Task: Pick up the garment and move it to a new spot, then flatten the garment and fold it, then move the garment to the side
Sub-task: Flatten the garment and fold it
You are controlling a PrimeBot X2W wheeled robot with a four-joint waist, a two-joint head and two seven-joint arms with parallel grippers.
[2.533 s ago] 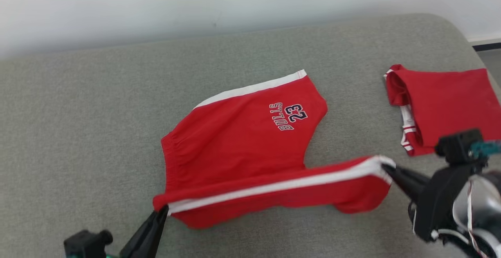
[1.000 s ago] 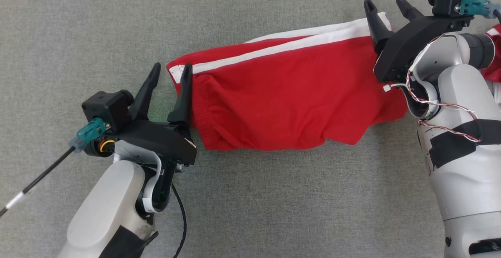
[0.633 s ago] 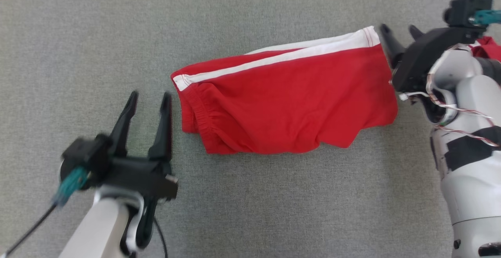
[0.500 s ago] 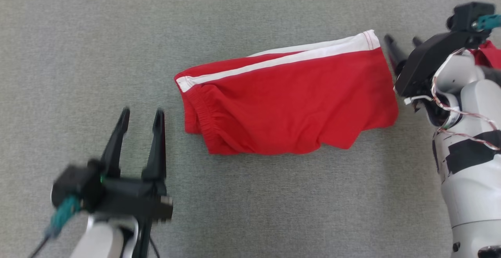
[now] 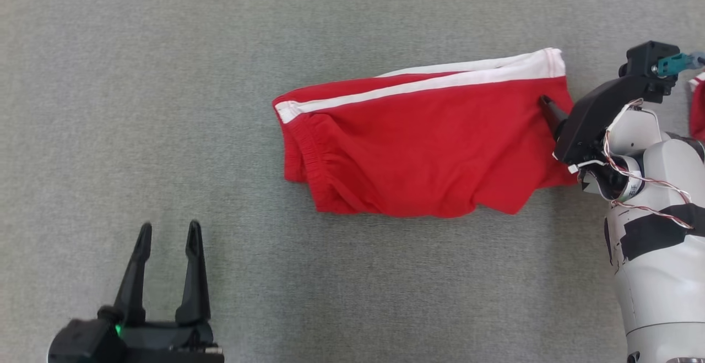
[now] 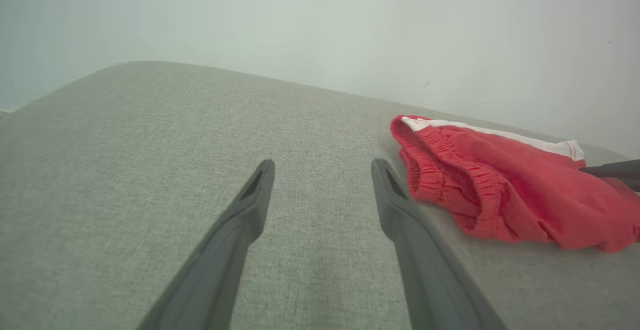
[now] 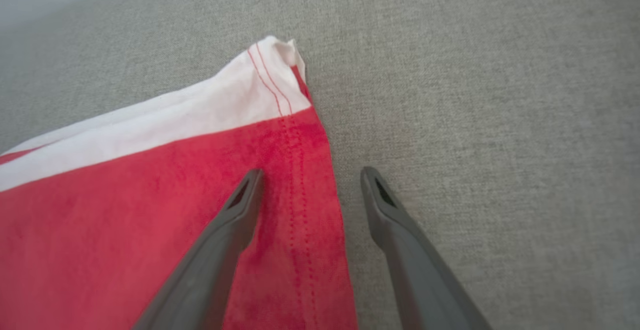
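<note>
Shorts [image 5: 429, 148], red with a white stripe [image 5: 429, 79] along the far edge, lie folded double on the grey cushion [image 5: 165, 76]. The elastic waistband [image 5: 308, 148] is bunched at their left end and the stitched hem [image 7: 300, 170] is at their right end. The near edge of the shorts is wrinkled and uneven, with one lower corner sagging toward the robot. The right gripper [image 7: 311, 174] sits at the hem end of the shorts with its jaws spread and nothing between them. In the right wrist view one finger lies over red cloth just inside the hem, and the other lies over bare cushion just beyond the hem, so the pair straddles that edge. Whether either fingertip presses on the shorts cannot be told. The left gripper [image 5: 168, 239] stands well apart from the shorts, off the waistband end and nearer the robot. Its jaws are wide and empty above bare cushion, and its fingers point away from the robot. In the left wrist view the waistband shows just right of that gripper's right finger, and a pale wall [image 6: 320, 19] rises behind the shorts. Past the hem end of the shorts, beyond the right arm [image 5: 655, 253], a second red cloth [image 5: 699, 115] with a white trim lies apart from them.
</note>
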